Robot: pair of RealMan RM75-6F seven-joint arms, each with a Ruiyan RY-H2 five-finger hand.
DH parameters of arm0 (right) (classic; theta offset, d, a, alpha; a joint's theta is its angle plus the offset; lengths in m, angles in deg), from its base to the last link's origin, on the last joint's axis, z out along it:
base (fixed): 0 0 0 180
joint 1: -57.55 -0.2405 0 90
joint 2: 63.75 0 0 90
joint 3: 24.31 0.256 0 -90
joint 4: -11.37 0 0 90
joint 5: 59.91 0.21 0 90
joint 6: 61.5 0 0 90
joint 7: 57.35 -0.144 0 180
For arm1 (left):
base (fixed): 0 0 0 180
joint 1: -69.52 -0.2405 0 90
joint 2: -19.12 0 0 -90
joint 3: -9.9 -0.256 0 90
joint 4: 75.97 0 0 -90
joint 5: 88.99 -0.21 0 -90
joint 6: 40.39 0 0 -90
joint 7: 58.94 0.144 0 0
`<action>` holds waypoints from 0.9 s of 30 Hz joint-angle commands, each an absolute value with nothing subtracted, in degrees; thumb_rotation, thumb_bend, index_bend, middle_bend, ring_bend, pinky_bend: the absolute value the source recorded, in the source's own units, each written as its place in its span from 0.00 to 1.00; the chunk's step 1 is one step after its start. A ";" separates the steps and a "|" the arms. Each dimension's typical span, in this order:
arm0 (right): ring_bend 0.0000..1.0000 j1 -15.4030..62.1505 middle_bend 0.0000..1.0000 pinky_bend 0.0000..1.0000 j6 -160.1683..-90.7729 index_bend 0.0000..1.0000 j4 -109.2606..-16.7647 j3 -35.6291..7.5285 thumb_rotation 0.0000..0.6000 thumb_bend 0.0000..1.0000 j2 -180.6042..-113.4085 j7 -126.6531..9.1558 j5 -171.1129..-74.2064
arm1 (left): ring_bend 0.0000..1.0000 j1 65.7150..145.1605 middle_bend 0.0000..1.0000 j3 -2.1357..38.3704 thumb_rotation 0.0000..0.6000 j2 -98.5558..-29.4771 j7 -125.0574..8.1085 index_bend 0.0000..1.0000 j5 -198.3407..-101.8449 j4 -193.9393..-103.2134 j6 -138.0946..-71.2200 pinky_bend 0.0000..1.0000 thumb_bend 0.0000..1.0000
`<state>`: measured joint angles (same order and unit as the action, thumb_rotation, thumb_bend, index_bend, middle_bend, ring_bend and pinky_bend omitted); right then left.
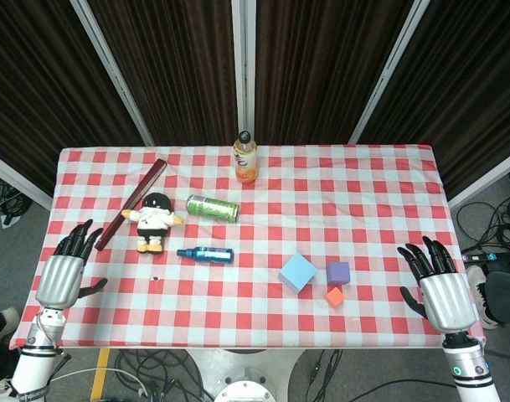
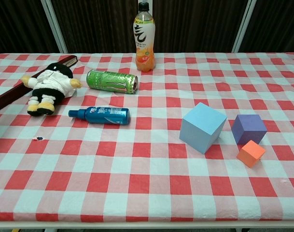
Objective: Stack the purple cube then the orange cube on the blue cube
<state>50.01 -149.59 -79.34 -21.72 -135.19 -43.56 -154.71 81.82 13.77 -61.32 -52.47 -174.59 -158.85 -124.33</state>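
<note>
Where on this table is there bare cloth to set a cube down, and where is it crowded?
Free: the near strip in front of the blue cube, and the far right corner beyond the purple cube. Crowded: the far left, around the plush doll, green can and blue spray bottle; the orange cube sits close beside the purple one.

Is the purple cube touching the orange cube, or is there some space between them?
Cannot tell. In both the head view and the chest view the orange cube overlaps the near lower corner of the purple cube, so neither shows a gap or contact plainly.

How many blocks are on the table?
3. The blue cube is on the left, the purple cube to its right, and the orange cube just in front of the purple one.
</note>
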 commanded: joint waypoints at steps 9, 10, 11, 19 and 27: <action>0.02 48.58 0.20 0.10 -148.13 0.17 -81.91 -20.66 1.00 0.17 -132.60 -41.92 -154.84 | 0.08 81.86 0.11 14.42 1.00 -61.35 -52.66 0.16 -174.20 -159.15 -124.28 0.21 0.00; 0.03 48.13 0.20 0.10 -147.43 0.17 -82.74 -20.44 1.00 0.17 -131.71 -41.60 -154.73 | 0.08 81.91 0.11 14.43 1.00 -61.28 -52.74 0.16 -174.24 -159.12 -124.20 0.21 0.00; 0.03 47.39 0.21 0.10 -146.32 0.17 -83.86 -20.12 1.00 0.17 -130.38 -40.86 -154.68 | 0.08 81.94 0.11 14.40 1.00 -61.13 -52.80 0.16 -174.31 -159.06 -124.13 0.21 0.00; 0.34 41.01 0.45 0.38 -134.85 0.19 -89.31 -19.03 1.00 0.16 -122.61 -34.10 -153.80 | 0.08 81.66 0.11 14.22 1.00 -60.72 -52.74 0.16 -174.65 -159.82 -124.51 0.21 0.00; 0.82 28.33 0.92 0.77 -108.03 0.16 -93.14 -17.95 1.00 0.01 -119.23 -33.31 -136.20 | 0.08 81.82 0.11 13.54 1.00 -60.63 -52.45 0.16 -175.96 -159.93 -124.44 0.21 0.00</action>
